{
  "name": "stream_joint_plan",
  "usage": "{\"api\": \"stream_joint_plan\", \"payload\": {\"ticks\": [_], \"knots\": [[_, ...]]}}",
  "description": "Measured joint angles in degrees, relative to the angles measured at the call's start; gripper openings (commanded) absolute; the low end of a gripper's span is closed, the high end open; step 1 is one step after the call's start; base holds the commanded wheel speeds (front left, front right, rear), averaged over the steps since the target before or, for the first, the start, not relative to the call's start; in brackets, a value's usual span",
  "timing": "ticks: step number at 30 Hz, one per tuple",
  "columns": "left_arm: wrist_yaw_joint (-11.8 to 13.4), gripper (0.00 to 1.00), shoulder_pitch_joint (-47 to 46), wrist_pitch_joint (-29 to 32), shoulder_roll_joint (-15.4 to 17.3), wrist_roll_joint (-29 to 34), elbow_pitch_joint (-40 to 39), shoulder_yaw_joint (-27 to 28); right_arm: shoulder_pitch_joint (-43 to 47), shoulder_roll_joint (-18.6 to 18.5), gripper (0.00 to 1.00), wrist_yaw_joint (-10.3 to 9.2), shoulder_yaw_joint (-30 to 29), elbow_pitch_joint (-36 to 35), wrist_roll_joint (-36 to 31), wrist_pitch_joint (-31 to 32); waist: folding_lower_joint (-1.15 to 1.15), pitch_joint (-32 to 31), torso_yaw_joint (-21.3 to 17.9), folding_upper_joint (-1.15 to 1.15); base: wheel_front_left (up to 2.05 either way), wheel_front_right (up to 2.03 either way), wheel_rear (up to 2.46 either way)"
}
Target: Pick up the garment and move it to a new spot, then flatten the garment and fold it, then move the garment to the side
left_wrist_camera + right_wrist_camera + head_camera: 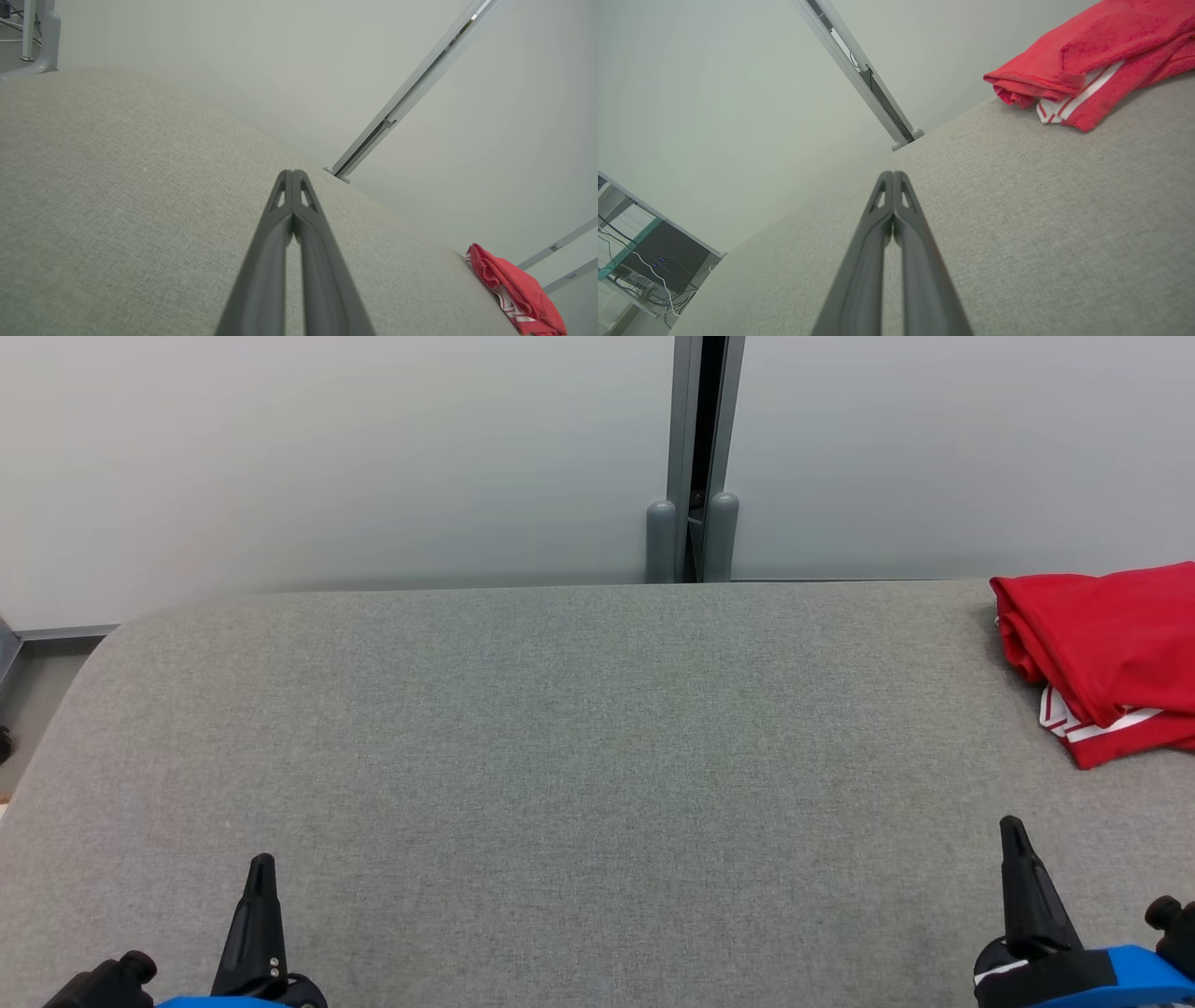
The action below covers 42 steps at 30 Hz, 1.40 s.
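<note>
Red garment [1111,644]: folded in a loose stack, white stripes showing at its near edge. It lies at the far right of the worktop and is cut by the right edge of the head view.
Worktop [560,756]: covered in grey woven fabric, with rounded corners.
Left jaws: pressed together, pinching nothing. The fingers [260,915] rise at the lower left of the head view over the fabric, well apart from the garment [518,289], which the left wrist view shows far off to the right.
Right jaws: pressed together, pinching nothing. The fingers [1027,896] rise at the lower right. The garment [1087,60] lies ahead and to their right, near but not touching.
Wrist views: each pair of fingers [261,289] [859,289] meets at the tips.
Backdrop: pale wall [327,457], with a grey post [695,457] behind the far edge.
</note>
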Motion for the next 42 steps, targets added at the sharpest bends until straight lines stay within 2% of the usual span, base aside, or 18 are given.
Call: {"api": "stream_joint_plan", "payload": {"ticks": [18,42], "knots": [[-0.4,0.00,-1.7,3.5,0.0,-14.2,1.3,1.3,-2.5,0.0,0.00,-0.01,-0.2,2.5,15.4,2.4,0.00,0.0,0.1,0.00,0.00,0.00,0.00],[-0.9,0.00,-3.5,7.5,0.1,-29.6,2.8,2.5,-5.1,0.1,0.00,-0.01,-0.4,5.2,31.9,5.2,0.00,0.0,0.2,0.00,0.00,0.00,0.00]]}}
